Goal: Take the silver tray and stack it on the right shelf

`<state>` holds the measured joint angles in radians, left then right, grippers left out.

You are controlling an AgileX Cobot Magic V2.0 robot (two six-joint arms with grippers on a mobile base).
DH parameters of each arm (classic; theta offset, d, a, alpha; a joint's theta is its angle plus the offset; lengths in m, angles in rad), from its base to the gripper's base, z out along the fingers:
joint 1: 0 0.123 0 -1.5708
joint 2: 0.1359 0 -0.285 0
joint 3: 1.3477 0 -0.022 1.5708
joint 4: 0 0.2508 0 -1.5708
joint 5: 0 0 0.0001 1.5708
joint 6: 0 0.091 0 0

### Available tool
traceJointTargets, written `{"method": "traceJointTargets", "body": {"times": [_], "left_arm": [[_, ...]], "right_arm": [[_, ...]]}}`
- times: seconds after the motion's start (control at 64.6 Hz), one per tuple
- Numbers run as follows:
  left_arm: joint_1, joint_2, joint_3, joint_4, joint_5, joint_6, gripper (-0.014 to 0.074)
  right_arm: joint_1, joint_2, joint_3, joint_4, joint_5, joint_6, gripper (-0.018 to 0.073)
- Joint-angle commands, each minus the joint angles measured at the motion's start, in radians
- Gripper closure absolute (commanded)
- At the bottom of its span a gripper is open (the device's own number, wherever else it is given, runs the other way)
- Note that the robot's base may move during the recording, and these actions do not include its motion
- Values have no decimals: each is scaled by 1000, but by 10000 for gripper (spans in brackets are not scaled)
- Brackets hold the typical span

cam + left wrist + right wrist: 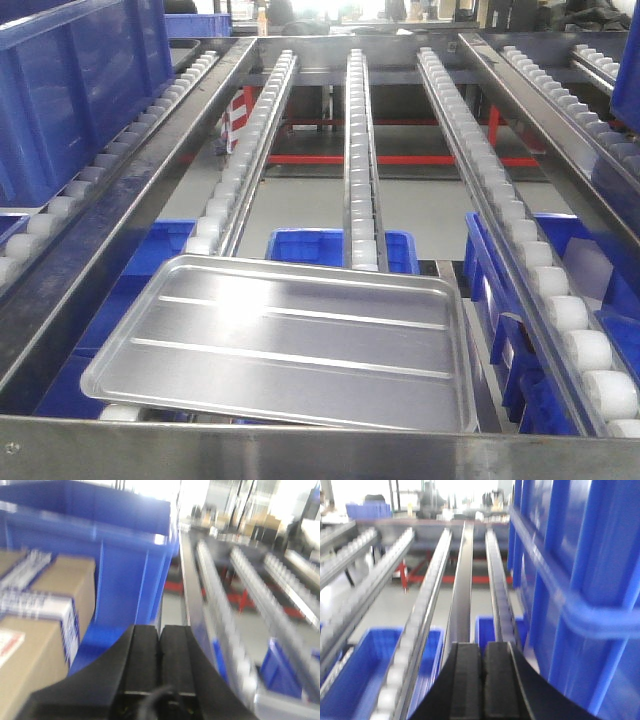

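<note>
I see the silver tray (280, 345), shiny and grey-white, with two pale straight lines running across its bottom. The rollers (360, 150) on the right shelf (300, 452) are white and sit in long dotted rows. The shelf's steel is dull grey. A big crate (70, 90) on the left is deep blue. The bins (330, 250) under the rails are bright blue too. Farther back, some bars (400, 160) are red, and one post (236, 118) has red and white stripes. My left gripper (160, 630) is black, and so is my right gripper (483, 647). Beside the left one, the boxes (65, 580) are brown with white labels (30, 605).
</note>
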<state>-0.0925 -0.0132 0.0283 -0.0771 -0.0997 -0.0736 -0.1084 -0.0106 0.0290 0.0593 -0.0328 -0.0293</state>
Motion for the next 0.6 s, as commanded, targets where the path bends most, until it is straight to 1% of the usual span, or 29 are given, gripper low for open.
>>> {"method": "traceJointTargets", "body": {"times": [0.0,0.108,0.201,0.294,0.341,0.418,0.511,0.558,0.589], "left_arm": [[-2,7,-78,-16,-85,-2,688],[-18,57,-254,-16,114,-2,688],[-32,135,-407,-16,280,-2,688],[-55,245,-523,-16,419,-2,686],[-68,305,-574,-16,472,-2,686],[-97,408,-635,-16,524,-1,686],[-152,523,-678,-21,565,17,683],[-185,569,-691,-43,577,52,643],[-211,599,-698,-56,584,74,592]], "right_arm": [[1,-20,-63,8,-126,7,510],[1,-2,-177,8,-84,8,510],[7,49,-281,8,-29,44,510],[36,131,-358,8,33,95,505],[57,175,-390,8,61,103,484],[103,250,-436,8,103,103,402],[179,334,-480,8,156,103,246],[224,373,-503,10,181,103,181],[261,400,-518,10,198,103,148]]}}
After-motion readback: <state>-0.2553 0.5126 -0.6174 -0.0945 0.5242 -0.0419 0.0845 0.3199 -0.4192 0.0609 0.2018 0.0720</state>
